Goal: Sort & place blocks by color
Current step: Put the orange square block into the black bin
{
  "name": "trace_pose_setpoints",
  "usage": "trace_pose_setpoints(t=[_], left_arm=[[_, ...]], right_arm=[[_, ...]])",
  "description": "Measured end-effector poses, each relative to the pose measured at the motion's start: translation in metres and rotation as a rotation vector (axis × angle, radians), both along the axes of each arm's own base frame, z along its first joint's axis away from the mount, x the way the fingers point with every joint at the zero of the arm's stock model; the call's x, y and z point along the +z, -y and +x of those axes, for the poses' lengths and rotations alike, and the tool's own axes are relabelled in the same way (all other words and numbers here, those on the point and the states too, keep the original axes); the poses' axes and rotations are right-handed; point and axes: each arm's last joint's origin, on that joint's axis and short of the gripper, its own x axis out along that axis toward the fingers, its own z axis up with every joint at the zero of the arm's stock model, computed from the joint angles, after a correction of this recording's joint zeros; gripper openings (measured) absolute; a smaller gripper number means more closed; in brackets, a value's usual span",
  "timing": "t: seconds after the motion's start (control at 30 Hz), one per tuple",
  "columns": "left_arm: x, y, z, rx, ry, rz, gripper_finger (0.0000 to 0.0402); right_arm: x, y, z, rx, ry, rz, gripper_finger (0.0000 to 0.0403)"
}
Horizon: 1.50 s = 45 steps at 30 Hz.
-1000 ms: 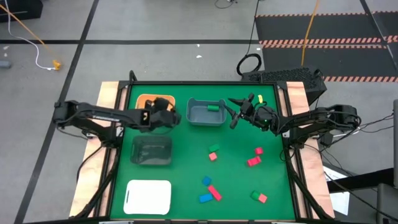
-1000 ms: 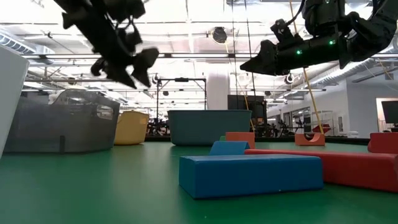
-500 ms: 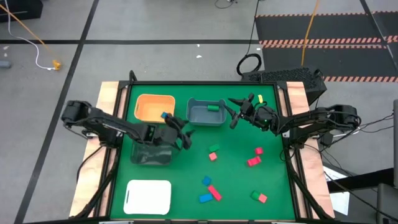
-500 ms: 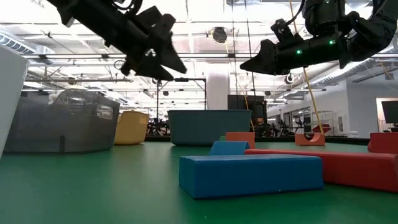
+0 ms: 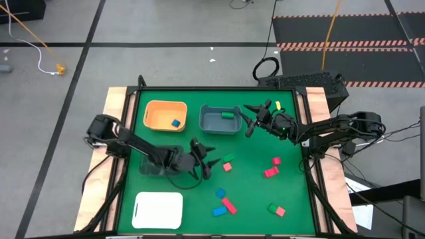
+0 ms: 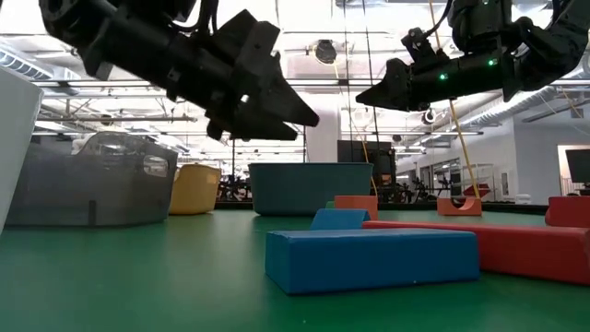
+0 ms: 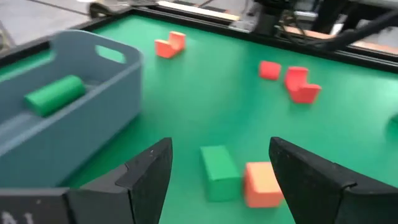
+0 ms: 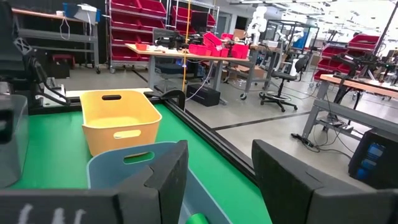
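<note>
Lighting even + bright, overhead ceiling strips visible in low view, no harsh glare. High view sharp; soft shadow on the green mat (image 5: pixel 252 192) under the left gripper (image 5: pixel 207 159). Low view: left gripper (image 6: pixel 277 106) backlit, near-silhouette; blue block (image 6: pixel 369 258) up front sharp, well lit. Left wrist view: motion blur overall; green block (image 7: pixel 217 171) just ahead of the claw soft, grey bin (image 7: pixel 74 118) beside it smeared. Right wrist view: background crisp, own fingers (image 8: pixel 155 180) out of focus.
</note>
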Motion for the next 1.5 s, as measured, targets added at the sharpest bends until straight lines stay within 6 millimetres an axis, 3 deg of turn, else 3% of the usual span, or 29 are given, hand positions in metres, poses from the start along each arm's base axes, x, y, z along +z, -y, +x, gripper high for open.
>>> trace_pose_setpoints(t=[0.47,0.73,1.5], left_arm=[[-0.011,0.027,0.042,-0.094,-0.122,0.115,0.0269],[-0.027,0.036,0.053,-0.136,-0.165,0.146,0.0269],[-0.052,0.037,0.054,-0.126,-0.227,0.08,0.0269]], right_arm=[[0.0,0.0,0.0,0.0,-0.002,0.0,0.0171],[0.0,0.0,0.0,0.0,-0.005,0.001,0.0171],[0.0,0.0,0.0,0.0,-0.006,0.001,0.0171]])
